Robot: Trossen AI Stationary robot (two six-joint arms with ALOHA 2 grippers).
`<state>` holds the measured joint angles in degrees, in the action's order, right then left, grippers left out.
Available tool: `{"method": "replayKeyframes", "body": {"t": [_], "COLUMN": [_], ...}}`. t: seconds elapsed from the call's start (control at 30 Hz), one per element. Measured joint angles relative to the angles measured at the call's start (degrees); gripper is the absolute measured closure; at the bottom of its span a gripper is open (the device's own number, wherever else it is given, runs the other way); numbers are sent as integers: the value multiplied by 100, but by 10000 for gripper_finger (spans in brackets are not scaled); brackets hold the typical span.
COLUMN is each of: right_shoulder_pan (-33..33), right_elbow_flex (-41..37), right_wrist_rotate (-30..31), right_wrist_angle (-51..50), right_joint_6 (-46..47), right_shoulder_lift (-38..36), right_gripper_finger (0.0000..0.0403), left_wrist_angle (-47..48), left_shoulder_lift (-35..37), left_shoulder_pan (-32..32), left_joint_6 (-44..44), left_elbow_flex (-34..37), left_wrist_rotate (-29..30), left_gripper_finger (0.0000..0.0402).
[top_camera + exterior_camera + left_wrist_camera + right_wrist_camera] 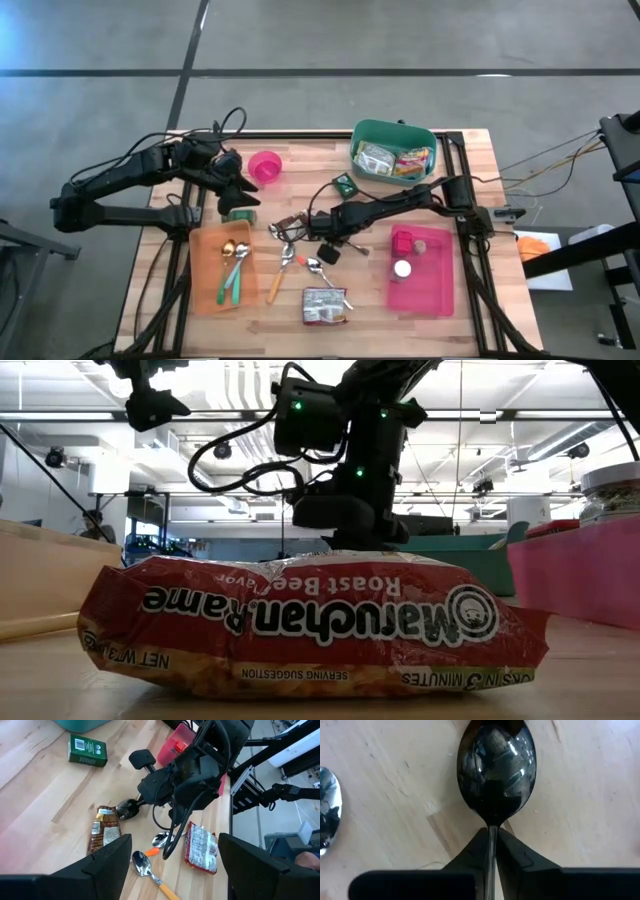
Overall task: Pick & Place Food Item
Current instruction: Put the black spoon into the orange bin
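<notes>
Right gripper [491, 840] clamped on the handle of a dark spoon [496, 770] at mid-bench.
A ramen packet [324, 305] lies flat near the bench's front edge; a brown snack bar [104, 826] lies just beside the spoon, and more packets fill the green bin [361, 135] at the back edge. The left gripper [238, 196] hovers spread wide, holding nothing, behind the orange tray [205, 270].

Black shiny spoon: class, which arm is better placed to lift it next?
Right. Its tool is already shut on the black shiny spoon; the left tool hangs open, apart from it.
</notes>
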<state>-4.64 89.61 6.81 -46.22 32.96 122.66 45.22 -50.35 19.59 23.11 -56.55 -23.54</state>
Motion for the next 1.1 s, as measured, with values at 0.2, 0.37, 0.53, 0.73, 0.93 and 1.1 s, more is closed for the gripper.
{"method": "replayKeyframes", "body": {"t": [0.2,0.37,0.53,0.73,0.93,1.1], "right_shoulder_pan": [18,80,126,192,208,265], "right_elbow_flex": [93,92,93,98,98,95], "right_wrist_rotate": [49,225,778,1563,2076,2168], "right_wrist_angle": [-11,12,99,1137,2571,3609], "right_joint_6": [-9,3,166,331,138,-89], "right_shoulder_lift": [-529,-1165,-1849,-2528,-2792,-2765], "right_gripper_finger": [392,393,393,394,394,394], "left_wrist_angle": [-27,-105,-456,-1362,-2235,-2927], "left_shoulder_lift": [0,0,0,-2,-12,-185], "left_shoulder_pan": [0,0,0,0,0,-6], "left_joint_6": [88,226,363,462,460,576], "left_elbow_flex": [0,0,0,0,0,0], "left_wrist_rotate": [0,1,2,136,273,318], "left_gripper_finger": [103,103,103,104,104,104]}}
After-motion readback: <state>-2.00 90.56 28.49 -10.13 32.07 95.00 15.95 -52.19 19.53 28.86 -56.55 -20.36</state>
